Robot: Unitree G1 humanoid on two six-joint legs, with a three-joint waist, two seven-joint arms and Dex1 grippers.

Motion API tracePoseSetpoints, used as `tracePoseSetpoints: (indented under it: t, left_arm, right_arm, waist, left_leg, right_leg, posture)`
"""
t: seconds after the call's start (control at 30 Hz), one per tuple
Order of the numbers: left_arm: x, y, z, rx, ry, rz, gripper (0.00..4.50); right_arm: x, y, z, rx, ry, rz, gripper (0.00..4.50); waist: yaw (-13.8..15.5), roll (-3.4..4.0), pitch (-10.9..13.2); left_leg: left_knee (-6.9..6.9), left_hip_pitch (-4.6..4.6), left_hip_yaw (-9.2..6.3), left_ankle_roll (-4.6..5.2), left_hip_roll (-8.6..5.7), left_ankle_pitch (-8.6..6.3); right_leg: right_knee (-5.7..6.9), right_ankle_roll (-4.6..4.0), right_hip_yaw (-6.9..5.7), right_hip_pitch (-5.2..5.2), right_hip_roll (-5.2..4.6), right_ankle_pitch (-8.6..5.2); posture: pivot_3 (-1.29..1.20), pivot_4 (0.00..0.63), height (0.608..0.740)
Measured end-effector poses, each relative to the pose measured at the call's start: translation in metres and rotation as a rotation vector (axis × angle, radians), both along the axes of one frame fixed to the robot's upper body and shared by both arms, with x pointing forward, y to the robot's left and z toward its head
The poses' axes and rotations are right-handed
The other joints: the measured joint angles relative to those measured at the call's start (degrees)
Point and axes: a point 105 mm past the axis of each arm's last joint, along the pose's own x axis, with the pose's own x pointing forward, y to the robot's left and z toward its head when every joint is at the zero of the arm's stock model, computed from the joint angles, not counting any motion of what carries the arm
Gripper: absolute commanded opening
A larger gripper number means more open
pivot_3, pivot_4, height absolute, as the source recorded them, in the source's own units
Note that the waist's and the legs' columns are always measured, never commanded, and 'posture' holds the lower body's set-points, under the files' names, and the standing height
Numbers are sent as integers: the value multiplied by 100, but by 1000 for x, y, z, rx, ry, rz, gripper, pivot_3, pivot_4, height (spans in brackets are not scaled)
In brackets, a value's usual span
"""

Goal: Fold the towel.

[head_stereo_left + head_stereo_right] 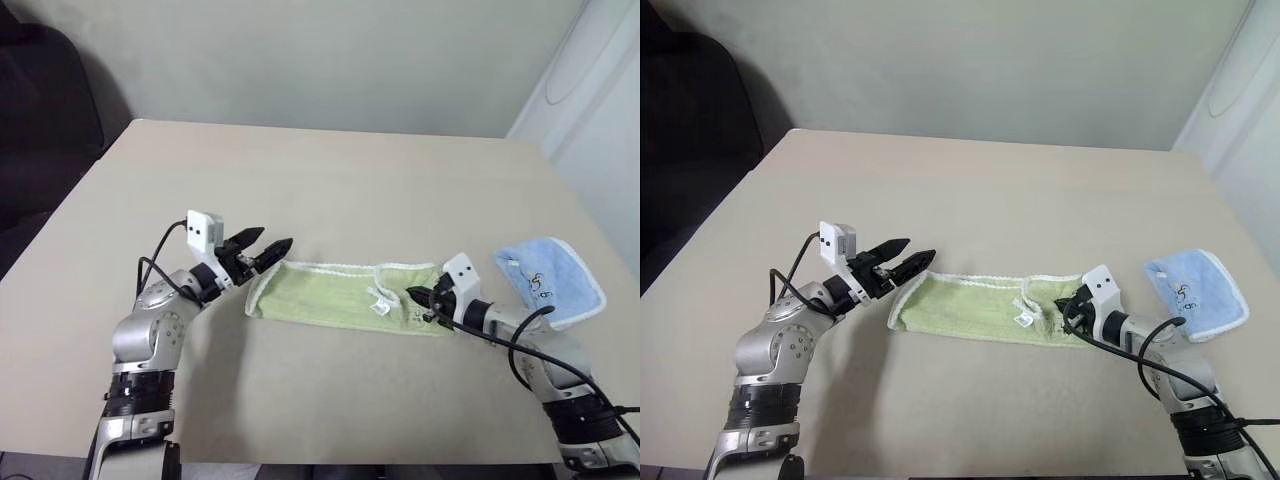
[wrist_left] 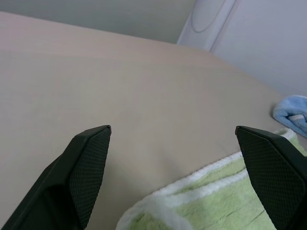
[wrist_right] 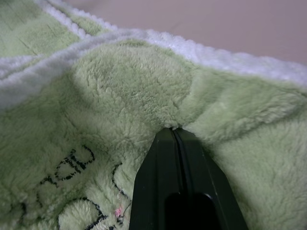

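Terry-cloth green towel point(image 1: 345, 296) lies mid-table as a long, already narrowed strip, blue cloth point(image 1: 550, 280) well apart at its 3 o'clock. Right gripper point(image 1: 424, 298) is pinched tight on the towel's 3 o'clock end; pile puckers at the fingertips, so the bite looks shallow. Left gripper point(image 1: 268, 249) hovers fully spread just off the 9 o'clock end, nothing in it. Judgement: the end is already folded over toward 9 o'clock, so let go and draw the right gripper back.
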Motion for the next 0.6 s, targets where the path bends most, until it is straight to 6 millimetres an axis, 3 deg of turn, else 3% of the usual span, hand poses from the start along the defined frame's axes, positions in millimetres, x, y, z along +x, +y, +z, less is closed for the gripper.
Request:
tracePoseSetpoints:
  t: [0.17, 0.37, 0.5, 0.6]
  left_arm:
    - [-5, 6, 8, 7, -11, 6, 4500]
    - [-15, 53, 26, -67, 0, 132, 4500]
    - [-38, 87, 37, -144, 45, 178, 4500]
    - [-63, 82, 28, -123, 124, 89, 4500]
  right_arm:
    - [1, 1, 0, -4, -48, -1, 46]
    - [1, -4, 26, 5, -145, -11, 46]
    - [10, -8, 62, 17, -261, -23, 46]
    - [14, -8, 72, 16, -296, -23, 46]
  waist:
    - [-10, -1, 0]
    - [-19, 6, 4]
    - [-60, 5, 4]
    - [-78, 6, 4]
  left_leg:
    - [4, 2, 2, -13, -1, -5]
    - [-9, -3, 1, -24, 0, -11]
    - [-14, 0, 2, -31, 1, -15]
    - [-14, 1, -2, -34, 0, -17]
  right_leg:
    - [-2, -2, 1, 3, 0, 1]
    - [0, -6, -1, -11, 1, 3]
    - [-3, -12, 0, -15, 5, 5]
    - [-2, -18, 0, -16, 4, 3]
  posture:
    - [0, 150, 740]
    - [0, 150, 740]
    - [0, 150, 740]
    - [0, 150, 740]
